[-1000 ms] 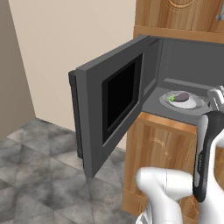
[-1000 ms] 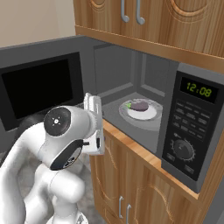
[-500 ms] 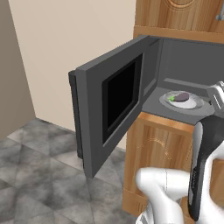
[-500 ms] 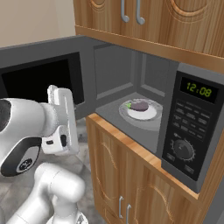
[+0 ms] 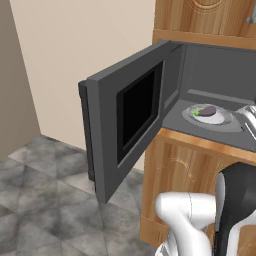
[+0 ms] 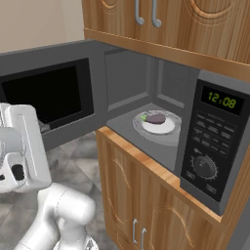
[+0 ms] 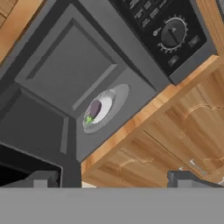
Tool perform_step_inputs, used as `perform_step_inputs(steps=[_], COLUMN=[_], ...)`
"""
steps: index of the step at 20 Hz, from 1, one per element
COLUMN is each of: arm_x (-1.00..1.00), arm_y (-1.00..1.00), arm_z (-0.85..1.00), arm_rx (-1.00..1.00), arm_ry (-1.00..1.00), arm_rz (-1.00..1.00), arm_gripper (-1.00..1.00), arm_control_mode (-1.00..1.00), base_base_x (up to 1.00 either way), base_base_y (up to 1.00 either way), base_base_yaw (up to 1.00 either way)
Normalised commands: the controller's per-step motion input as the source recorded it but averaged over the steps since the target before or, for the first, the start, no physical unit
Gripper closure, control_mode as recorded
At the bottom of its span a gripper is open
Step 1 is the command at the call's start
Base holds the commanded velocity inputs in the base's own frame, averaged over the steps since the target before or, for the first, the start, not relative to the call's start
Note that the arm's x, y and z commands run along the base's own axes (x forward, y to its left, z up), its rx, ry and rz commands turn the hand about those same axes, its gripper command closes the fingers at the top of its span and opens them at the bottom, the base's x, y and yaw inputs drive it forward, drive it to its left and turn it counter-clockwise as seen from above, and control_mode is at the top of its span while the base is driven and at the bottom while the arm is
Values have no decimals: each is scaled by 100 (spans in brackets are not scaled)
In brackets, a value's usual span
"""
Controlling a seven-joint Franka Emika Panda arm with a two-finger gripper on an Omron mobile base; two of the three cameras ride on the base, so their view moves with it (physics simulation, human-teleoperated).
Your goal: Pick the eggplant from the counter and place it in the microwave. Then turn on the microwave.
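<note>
The eggplant [image 6: 156,118] lies on its side on a white plate [image 6: 168,128] at the centre of the microwave [image 6: 161,88] cavity, its green stem end toward 9 o'clock in the right base view; in the hand view it sits just left of centre, stem toward 7 o'clock. It looks light, smooth-skinned and a little slippery, firm rather than fragile, and if it had to be lifted again the broad middle across its short width would be the safest place to take it. The plate holds nothing else, and the cavity holds just the plate on its round tray. The microwave door [image 5: 125,125] stands swung wide toward 9 o'clock in the left base view. The gripper [image 7: 111,178] is empty, its two finger tips spread far apart, well back from the opening. By my judgement the placing is done; what is left is shutting the door and working the control panel [image 6: 210,146], at 3 o'clock of the cavity, with its dial [image 6: 203,166].
</note>
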Motion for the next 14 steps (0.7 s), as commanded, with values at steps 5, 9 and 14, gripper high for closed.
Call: perform_step_inputs(steps=[5,9,14], arm_x=[-15,-16,-27], arm_y=[49,46,44], arm_z=[0,0,-2], arm_rx=[-19,-20,-22], arm_ry=[-15,-9,-6], arm_rz=[14,15,12], arm_gripper=[-100,-100,-100], arm_control_mode=[-100,-100,-100], base_base_x=[0,0,0], base_base_y=[0,0,0], base_base_yaw=[0,0,0])
